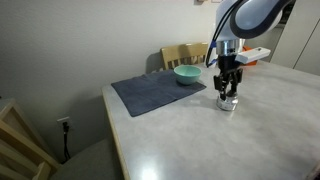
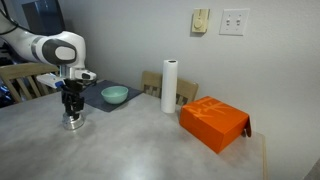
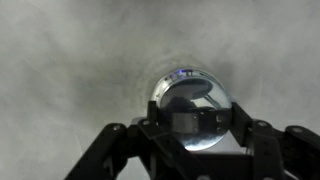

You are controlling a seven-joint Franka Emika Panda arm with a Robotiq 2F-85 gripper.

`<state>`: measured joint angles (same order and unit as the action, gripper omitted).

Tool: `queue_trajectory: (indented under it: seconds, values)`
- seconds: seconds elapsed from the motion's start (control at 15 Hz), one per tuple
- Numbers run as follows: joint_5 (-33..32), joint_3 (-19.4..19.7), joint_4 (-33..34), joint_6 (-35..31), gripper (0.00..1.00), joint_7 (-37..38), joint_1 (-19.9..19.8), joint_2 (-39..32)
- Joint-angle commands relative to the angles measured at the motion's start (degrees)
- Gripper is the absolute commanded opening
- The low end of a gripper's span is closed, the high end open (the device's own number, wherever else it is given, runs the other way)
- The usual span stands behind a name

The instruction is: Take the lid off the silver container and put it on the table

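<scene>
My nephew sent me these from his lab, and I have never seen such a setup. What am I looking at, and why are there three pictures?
This is a single robot arm, steered by a person, with a two-fingered tool at its end. Two pictures come from cameras standing at different spots in the room. The grey close-up comes from a camera on the wrist, looking past the tool.

On the pale table lies a dark placemat with a teal bowl on it. There is also a paper towel roll, an orange box and a small silver tin. The shiny round top in the close-up is its lid.

The tool stands right over the tin. It grips the lid.
</scene>
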<state>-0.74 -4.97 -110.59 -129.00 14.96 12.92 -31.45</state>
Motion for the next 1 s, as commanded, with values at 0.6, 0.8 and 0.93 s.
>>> queue_trajectory:
  seconds: [0.6,0.8,0.93]
  values:
    - [-0.9,1.6,-6.9,-4.0,0.44,1.2,-2.4,12.8]
    - [-0.5,2.9,-9.8,-8.7,0.44,0.1,-5.2,14.8]
    - [0.1,3.8,-10.9,-11.6,0.44,-1.5,-7.2,14.5]
